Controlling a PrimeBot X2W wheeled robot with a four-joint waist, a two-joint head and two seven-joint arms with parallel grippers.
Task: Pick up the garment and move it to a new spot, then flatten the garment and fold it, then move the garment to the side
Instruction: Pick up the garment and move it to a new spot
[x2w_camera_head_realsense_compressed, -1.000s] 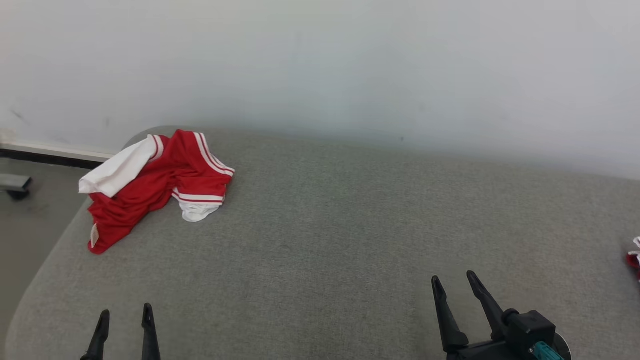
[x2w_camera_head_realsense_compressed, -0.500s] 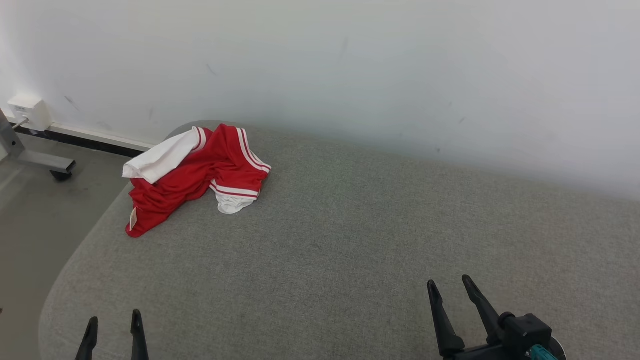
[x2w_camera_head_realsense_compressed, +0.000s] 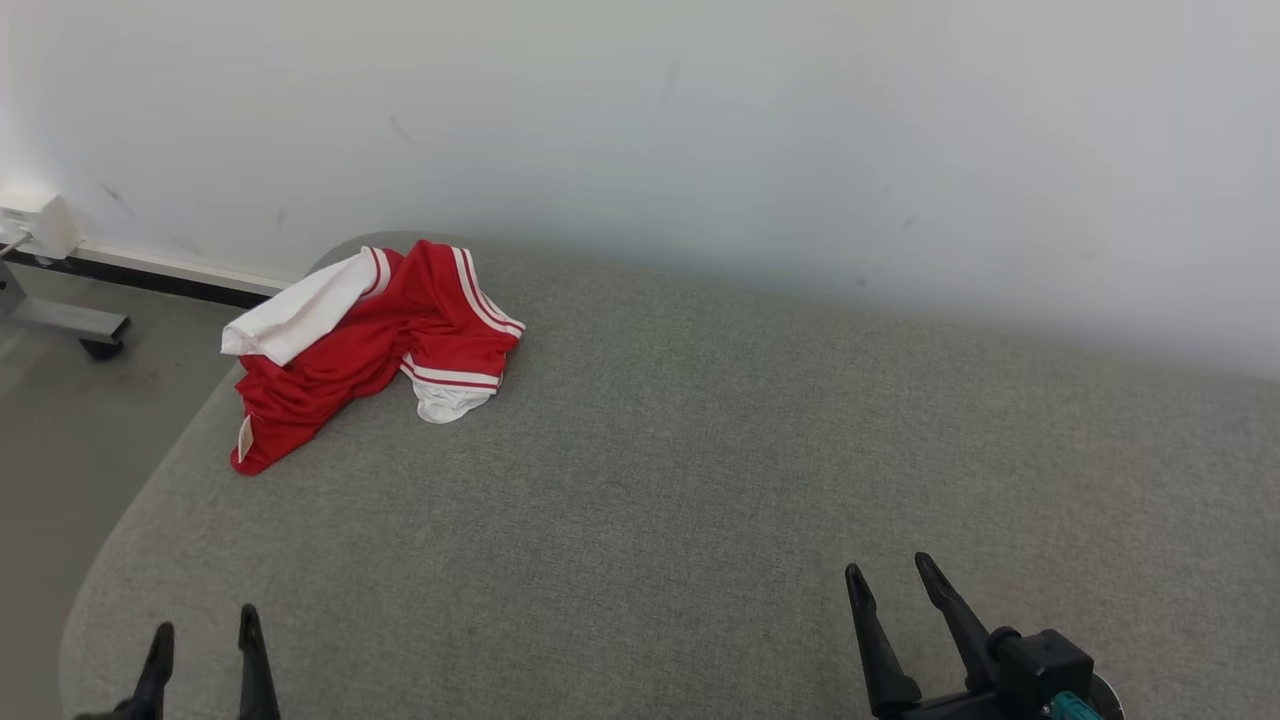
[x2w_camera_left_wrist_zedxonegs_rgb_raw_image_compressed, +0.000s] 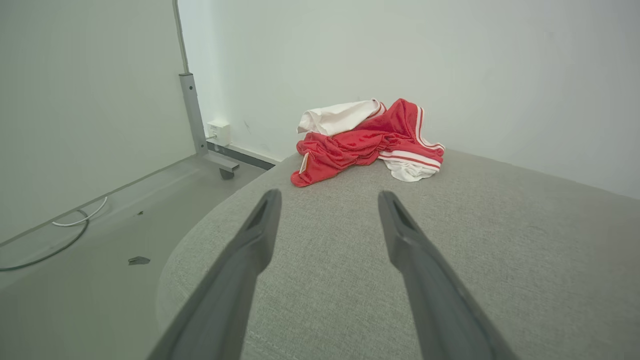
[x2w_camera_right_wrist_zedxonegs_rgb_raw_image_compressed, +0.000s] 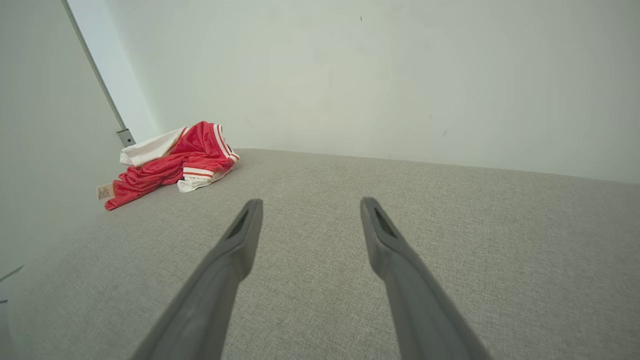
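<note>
Head view: the red-and-white garment (x2w_camera_head_realsense_compressed: 360, 345) lies crumpled at the upper left of the grey padded surface (x2w_camera_head_realsense_compressed: 700, 480) (no step begun yet, I judge). The left pincer (x2w_camera_head_realsense_compressed: 205, 620) and right pincer (x2w_camera_head_realsense_compressed: 887, 564) gape empty at the bottom, well apart from it.

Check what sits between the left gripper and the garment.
Nothing. The left wrist view shows bare grey cushion from the open left gripper up to the crumpled red-and-white garment. The head view agrees.
</note>
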